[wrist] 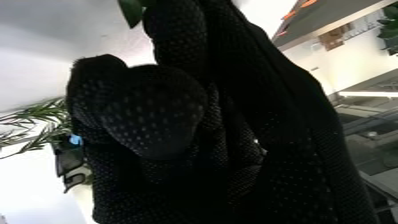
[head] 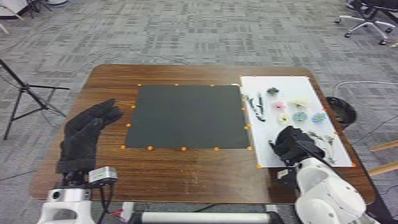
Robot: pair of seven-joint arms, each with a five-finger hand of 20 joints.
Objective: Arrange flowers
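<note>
My left hand is open over the table's left side, holding nothing. My right hand is low over the near part of the white board; in the right wrist view the black glove of my right hand hides much of what lies behind it. Beyond it on the board lie a pink flower, a cream flower, a teal flower, a blue flower and a dark green piece. Thin green sprigs and a green leaf appear in the right wrist view.
A black square mat with orange markers round it covers the middle of the brown table. Long dark stems rest on the board's left part. A black bin stands beyond the table's right edge, a tripod beyond its left.
</note>
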